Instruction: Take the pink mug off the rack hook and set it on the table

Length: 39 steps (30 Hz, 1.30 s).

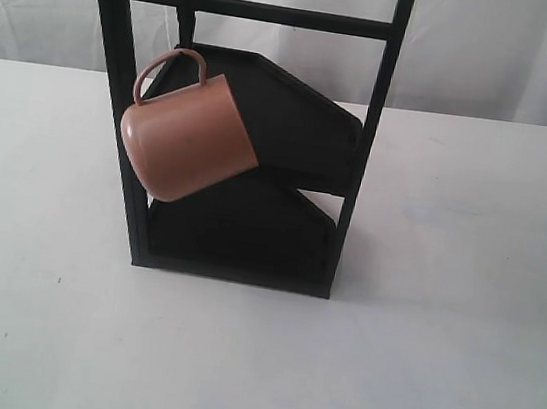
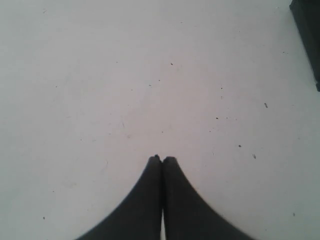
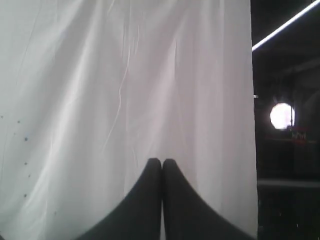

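Item: matte salmon-pink cylindrical mug, hanging tilted by its thin loop handle at the left post, below the top crossbar of the tall black two-shelf frame, at the frame's 10 o'clock.

Frame stands on the broad white matte tabletop, toward 12 o'clock.

Item: left tool, fingers pressed together, empty, over speckled tabletop.

Item: right tool, fingers together, empty, facing a white draped curtain.

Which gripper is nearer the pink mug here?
Probably left. The left gripper, shut, points at the table with the rack at the edge of its view; the right gripper, shut, faces only the curtain. Neither is at the pink mug.
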{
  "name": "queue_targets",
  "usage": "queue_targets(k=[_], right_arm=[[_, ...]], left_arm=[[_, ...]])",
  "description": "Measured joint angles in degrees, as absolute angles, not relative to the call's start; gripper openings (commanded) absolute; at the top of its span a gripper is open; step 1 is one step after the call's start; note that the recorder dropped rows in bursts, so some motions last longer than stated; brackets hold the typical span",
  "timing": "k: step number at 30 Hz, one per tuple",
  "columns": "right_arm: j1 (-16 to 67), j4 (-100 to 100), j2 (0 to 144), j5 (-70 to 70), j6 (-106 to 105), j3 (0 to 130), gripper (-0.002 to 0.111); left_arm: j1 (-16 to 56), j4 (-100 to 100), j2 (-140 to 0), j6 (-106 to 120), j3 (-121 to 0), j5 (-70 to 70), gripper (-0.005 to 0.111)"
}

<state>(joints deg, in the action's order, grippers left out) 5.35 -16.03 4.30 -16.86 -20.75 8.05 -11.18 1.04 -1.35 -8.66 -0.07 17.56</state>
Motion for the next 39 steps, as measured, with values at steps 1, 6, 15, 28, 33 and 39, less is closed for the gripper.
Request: queue_targets(k=[1, 6, 15, 28, 33, 39], right_arm=[[5.35, -17.43, 5.13, -16.26, -21.6, 8.28, 0.0], [5.35, -21.99, 11.98, -4.42, -22.06, 13.0, 0.0], [5.51, -23.13, 30.8, 17.41, -22.06, 24.93, 0.0], [12.97, -55.6, 46.89, 44.02, -56.66, 30.91, 0.0], [16.08, -66.76, 51.45, 58.35, -72.28, 31.25, 0.0], [17.87, -71.38, 54.48, 60.0, -77.11, 31.25, 0.0]], left_arm=[[-11.18, 1.04, -1.35, -8.66, -0.07, 17.56, 0.0], [-11.18, 1.04, -1.35, -8.66, -0.07, 17.56, 0.0], [-11.18, 1.04, -1.35, -8.66, -0.07, 17.56, 0.0], [-11.18, 1.04, -1.35, -8.66, -0.07, 17.56, 0.0], [-11.18, 1.04, -1.35, -8.66, -0.07, 17.56, 0.0], [-11.18, 1.04, -1.35, -8.66, -0.07, 17.56, 0.0]])
